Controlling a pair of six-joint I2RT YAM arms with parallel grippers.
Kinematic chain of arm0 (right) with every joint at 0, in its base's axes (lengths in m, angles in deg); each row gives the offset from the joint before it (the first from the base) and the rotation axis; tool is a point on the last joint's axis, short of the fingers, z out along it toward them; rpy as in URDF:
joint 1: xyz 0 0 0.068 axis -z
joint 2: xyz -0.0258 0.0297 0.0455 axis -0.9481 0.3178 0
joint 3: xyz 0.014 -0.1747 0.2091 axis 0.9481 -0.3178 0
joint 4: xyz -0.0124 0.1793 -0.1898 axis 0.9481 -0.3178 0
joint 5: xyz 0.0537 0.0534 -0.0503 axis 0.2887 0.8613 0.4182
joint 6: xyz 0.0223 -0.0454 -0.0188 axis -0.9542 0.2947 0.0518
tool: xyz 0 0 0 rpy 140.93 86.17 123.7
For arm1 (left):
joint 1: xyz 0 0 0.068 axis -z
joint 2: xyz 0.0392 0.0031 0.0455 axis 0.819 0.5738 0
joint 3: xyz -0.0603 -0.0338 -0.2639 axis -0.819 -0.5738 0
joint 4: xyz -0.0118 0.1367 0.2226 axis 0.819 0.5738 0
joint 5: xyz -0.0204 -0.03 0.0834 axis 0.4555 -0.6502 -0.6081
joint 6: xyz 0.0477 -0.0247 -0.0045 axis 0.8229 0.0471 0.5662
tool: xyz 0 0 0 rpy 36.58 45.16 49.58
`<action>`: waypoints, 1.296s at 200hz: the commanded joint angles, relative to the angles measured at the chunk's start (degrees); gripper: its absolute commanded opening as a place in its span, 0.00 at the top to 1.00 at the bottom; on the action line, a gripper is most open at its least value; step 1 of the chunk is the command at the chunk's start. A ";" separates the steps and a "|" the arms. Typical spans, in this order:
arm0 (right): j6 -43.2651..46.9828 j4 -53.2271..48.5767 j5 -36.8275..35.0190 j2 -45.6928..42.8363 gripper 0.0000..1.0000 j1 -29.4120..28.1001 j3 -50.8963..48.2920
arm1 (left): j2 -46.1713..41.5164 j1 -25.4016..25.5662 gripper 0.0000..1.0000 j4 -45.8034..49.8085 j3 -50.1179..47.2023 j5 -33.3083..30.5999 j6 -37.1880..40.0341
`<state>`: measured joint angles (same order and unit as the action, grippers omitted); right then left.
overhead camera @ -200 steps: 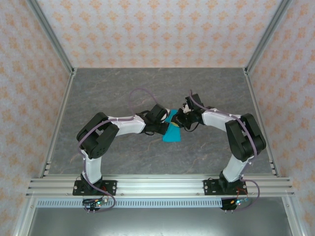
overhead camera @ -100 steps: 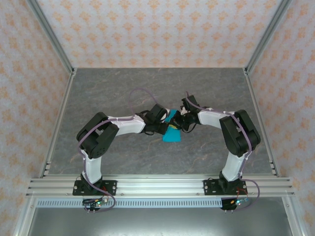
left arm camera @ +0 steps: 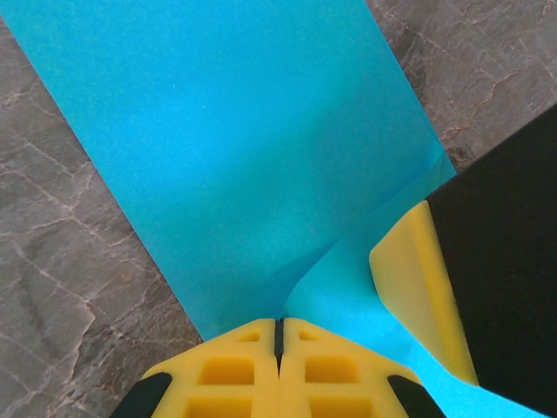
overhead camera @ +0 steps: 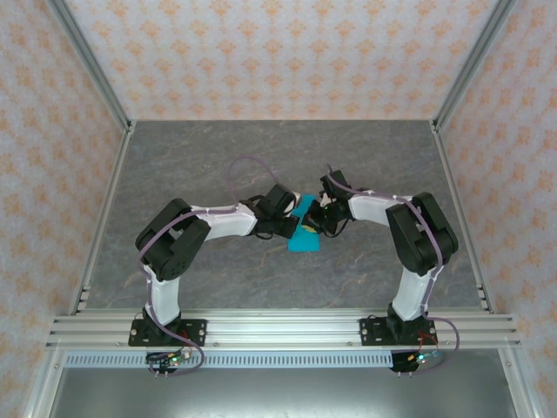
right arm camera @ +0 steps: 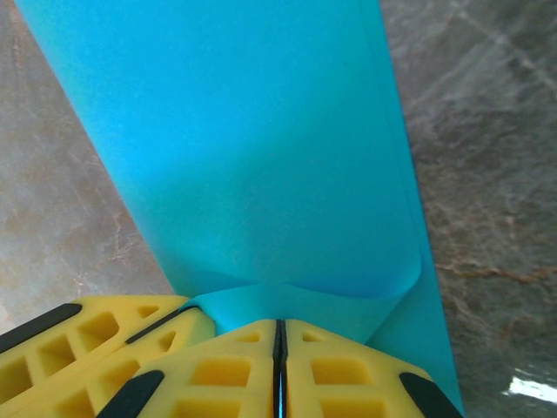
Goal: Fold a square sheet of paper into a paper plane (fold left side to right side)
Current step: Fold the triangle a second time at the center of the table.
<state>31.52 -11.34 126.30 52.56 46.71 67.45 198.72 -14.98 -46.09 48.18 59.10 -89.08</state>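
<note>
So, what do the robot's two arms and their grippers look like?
Both the left arm and the right arm have white links between bulky black joints, each with a thin purple cable looped along it. The left gripper and the right gripper carry bright yellow fingers with moulded square recesses and black trim.

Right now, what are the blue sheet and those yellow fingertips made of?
The blue sheet looks like thin matte paper: it curls and creases softly. The yellow fingertips look like matte moulded plastic or rubber, judging by their hollow pockets; which one, I can't tell.
</note>
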 commanded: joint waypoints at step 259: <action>1.92 -4.26 -3.97 1.31 0.88 -0.39 -0.12 | -3.87 -1.08 0.81 1.40 -1.84 25.08 -1.97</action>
<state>32.41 -12.06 125.41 52.56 46.56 67.71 193.41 -15.89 -43.51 45.49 79.01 -90.68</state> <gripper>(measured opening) 0.119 0.194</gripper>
